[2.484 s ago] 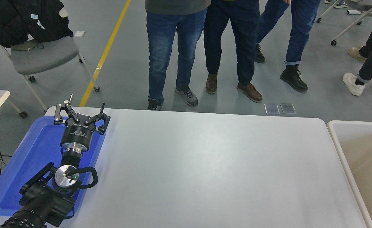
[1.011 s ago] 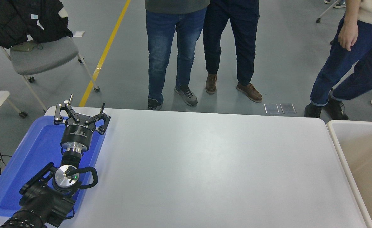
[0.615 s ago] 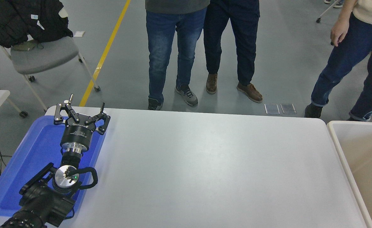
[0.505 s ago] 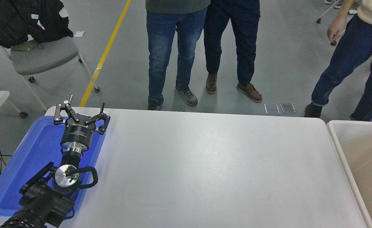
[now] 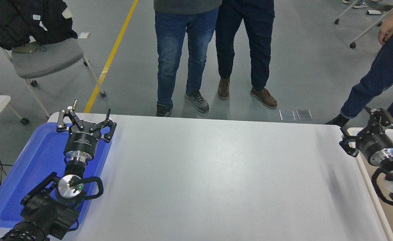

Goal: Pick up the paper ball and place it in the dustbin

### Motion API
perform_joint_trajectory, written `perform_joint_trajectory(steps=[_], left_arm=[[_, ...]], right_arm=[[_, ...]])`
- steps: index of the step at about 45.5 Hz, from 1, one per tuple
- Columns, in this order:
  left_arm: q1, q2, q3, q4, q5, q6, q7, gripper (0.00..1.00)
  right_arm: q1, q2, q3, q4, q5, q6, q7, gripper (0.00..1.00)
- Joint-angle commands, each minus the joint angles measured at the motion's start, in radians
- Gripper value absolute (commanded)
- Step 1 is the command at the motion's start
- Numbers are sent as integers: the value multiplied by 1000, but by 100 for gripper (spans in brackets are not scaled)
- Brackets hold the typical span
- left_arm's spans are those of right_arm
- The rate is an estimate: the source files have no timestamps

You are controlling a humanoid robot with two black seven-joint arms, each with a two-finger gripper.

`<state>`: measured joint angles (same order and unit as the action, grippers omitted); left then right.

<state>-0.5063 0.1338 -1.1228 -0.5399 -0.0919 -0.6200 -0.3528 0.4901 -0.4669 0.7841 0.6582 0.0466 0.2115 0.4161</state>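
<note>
No paper ball shows anywhere in the head view. The dustbin (image 5: 378, 207), cream-beige with a thick pale rim, stands off the table's right end, cut by the picture's edge. My right gripper (image 5: 357, 122) hangs over the dustbin's far-left rim, open, with nothing between its fingers, pointing toward the far side. My left gripper (image 5: 85, 115) stays parked over the blue tray (image 5: 32, 160) at the lower left, open and holding nothing.
The white table (image 5: 216, 174) spans the middle. Two people's legs (image 5: 213, 50) stand at the far edge, and a third person (image 5: 377, 77) is at the far right behind the dustbin. A grey chair (image 5: 46, 57) with a black jacket stands at the back left.
My right arm has come into view from the right edge and now sits above the dustbin's rim. The person at the right has stepped further right. The left arm has not moved.
</note>
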Motion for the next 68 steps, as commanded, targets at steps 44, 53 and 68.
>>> perform_joint_trajectory(steps=[44,53,68], left_arm=[[2,0,0,0,0,0,2,100],[2,1,0,0,0,0,2,100],[2,0,0,0,0,0,0,100]], right_arm=[[-102,28,29,331,-169,-319,257,100],[-102,28,23,330,-182,-313,257,100],[-101,24,-39,290,-232,-284,250,100]])
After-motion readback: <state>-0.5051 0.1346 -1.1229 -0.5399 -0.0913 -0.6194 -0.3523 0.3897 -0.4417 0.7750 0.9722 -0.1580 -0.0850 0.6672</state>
